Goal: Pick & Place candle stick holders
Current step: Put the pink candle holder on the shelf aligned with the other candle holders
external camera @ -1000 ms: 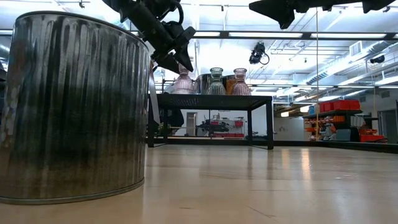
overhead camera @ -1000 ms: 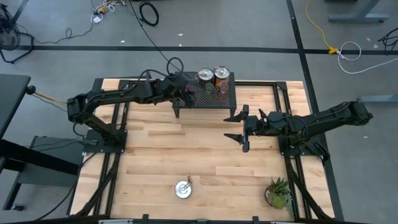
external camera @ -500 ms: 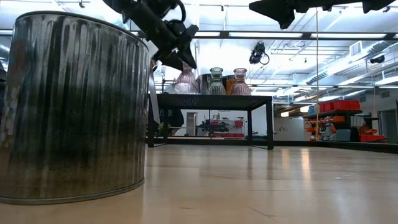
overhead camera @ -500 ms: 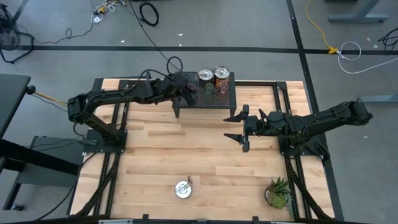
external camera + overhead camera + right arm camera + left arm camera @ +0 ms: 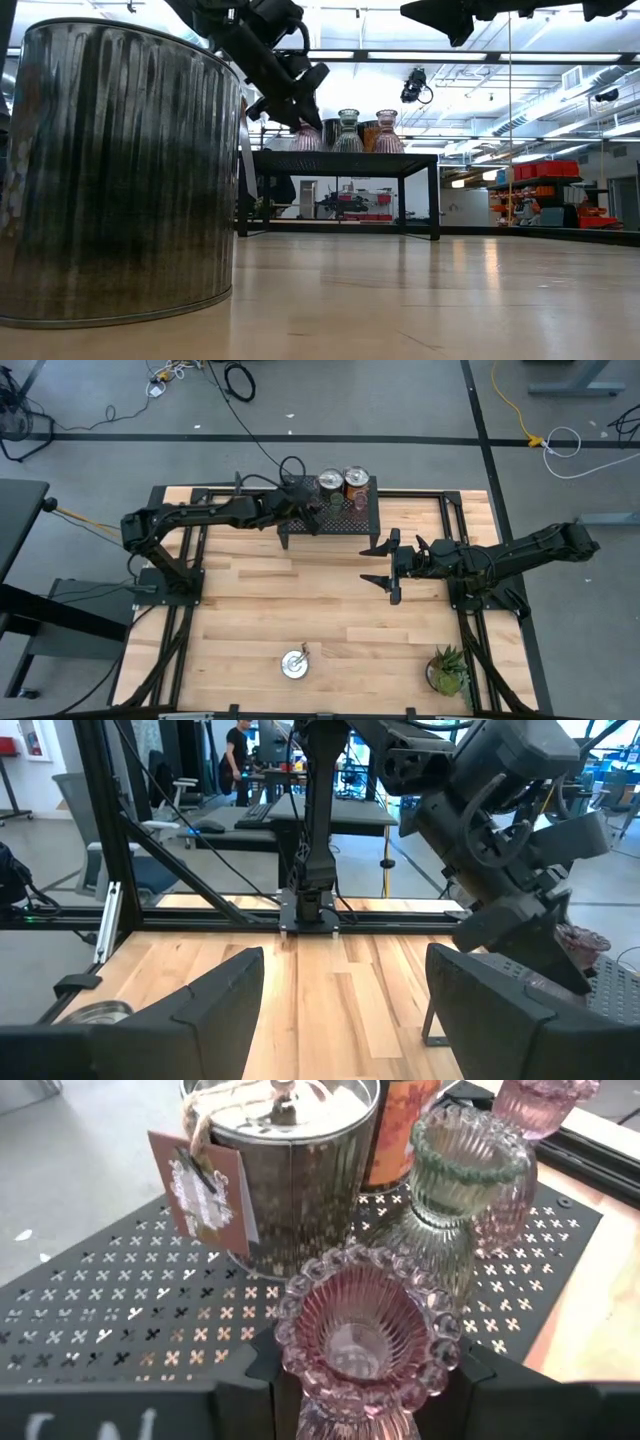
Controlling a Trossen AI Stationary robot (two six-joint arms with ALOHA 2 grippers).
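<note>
Your left wrist view catches a brown tag [image 5: 203,1188] tied to the silver-topped holder [image 5: 283,1165], its print too small to read; the overhead view misses it. There too, the left gripper [image 5: 365,1380] pinches a pinkish-brown cup [image 5: 366,1330] over the black mesh rack [image 5: 330,512] at the desk's far edge, beside the olive-green cup [image 5: 462,1190]. Mid-desk, your right gripper [image 5: 384,565] hangs spread wide, holding nothing. Another silver holder [image 5: 294,663] sits by the near edge.

Grey concrete floor [image 5: 90,400] surrounds the wooden bench [image 5: 300,610], crossed by black tape lines, a black cable [image 5: 240,380] and a yellow cord [image 5: 510,405]. Beyond, ceiling strip lights [image 5: 540,55], desks and an office chair [image 5: 95,820].
</note>
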